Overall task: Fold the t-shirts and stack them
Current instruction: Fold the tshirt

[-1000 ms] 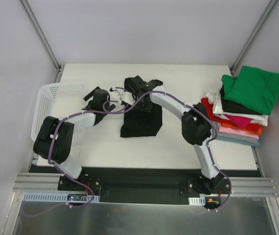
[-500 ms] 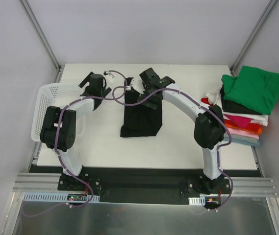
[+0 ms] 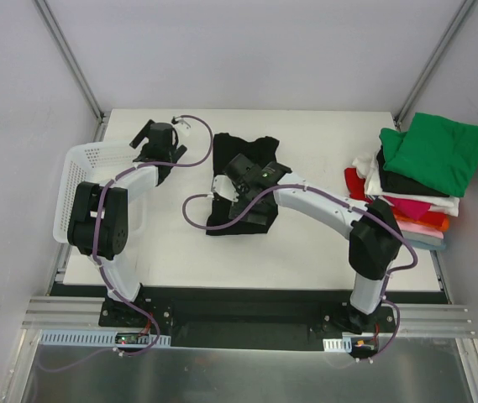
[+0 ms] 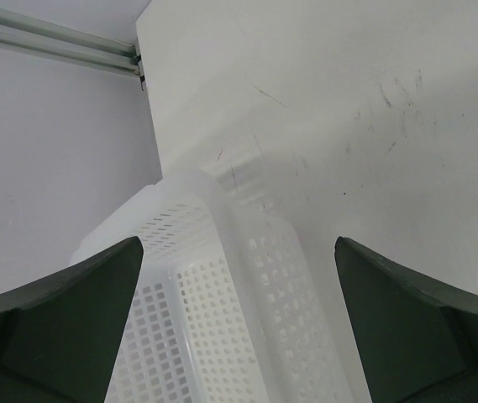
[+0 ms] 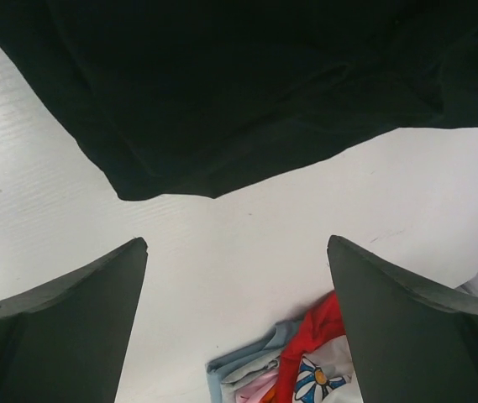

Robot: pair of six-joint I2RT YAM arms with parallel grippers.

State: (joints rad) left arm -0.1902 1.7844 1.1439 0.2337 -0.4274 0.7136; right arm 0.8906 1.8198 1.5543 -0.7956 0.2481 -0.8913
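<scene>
A black t-shirt (image 3: 254, 151) lies spread lengthwise in the middle of the table; its hem edge fills the top of the right wrist view (image 5: 247, 84). My right gripper (image 3: 240, 170) hovers over it, open, with only bare table between its fingers (image 5: 234, 323). A stack of folded t-shirts (image 3: 411, 197) sits at the table's right edge, a green one (image 3: 436, 151) on top; the stack's corner (image 5: 306, 374) shows low in the right wrist view. My left gripper (image 3: 156, 138) is open above the basket's far corner (image 4: 239, 327), holding nothing.
A white mesh basket (image 3: 96, 153) stands at the table's left edge, partly over it, seen close below in the left wrist view (image 4: 222, 319). The right arm's purple cable (image 3: 195, 214) loops over the table beside the shirt. Frame posts rise at both far corners.
The right gripper opened, let go of the black shirt and drew back over it; the shirt reaches about as far toward the far edge as before. The left gripper swung left to the basket's corner.
</scene>
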